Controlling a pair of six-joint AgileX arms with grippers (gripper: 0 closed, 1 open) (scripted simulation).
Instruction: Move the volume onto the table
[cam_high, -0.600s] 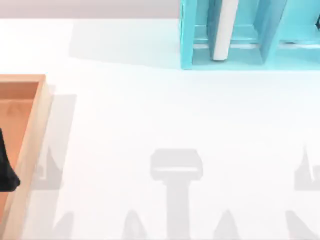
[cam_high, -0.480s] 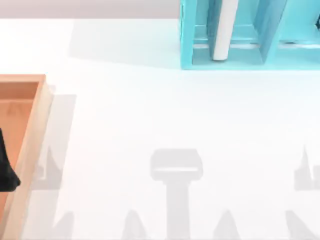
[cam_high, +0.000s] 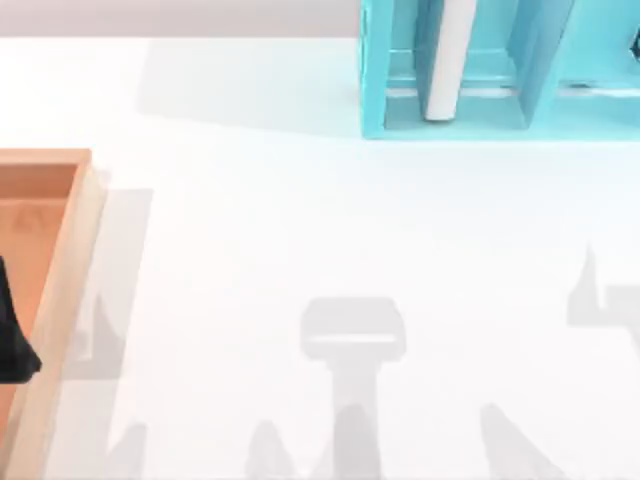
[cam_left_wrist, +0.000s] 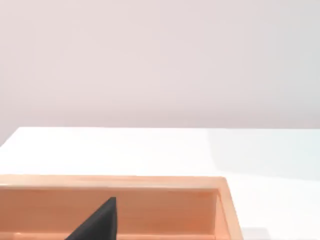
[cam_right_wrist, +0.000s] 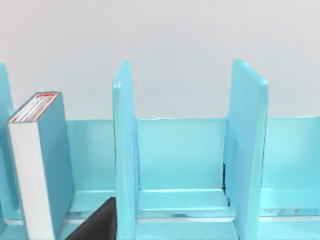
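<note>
- One volume (cam_right_wrist: 37, 165), teal-blue covers with white page edges, standing upright in a compartment of the shelf; seen from above as a white strip (cam_high: 447, 60).
- One light-blue shelf (cam_high: 375, 90); two upright dividers (cam_right_wrist: 122, 150) are visible in the right wrist view, with one full compartment between them and part of another on either side.
- One orange-brown wooden tray (cam_high: 60, 280) with a raised rim.
- One white surface (cam_high: 300, 220) carrying the shelf and the tray.
- One dark fingertip (cam_left_wrist: 100, 222) in the left wrist view, over the tray; one dark fingertip (cam_right_wrist: 95, 222) in the right wrist view, before the shelf.
</note>
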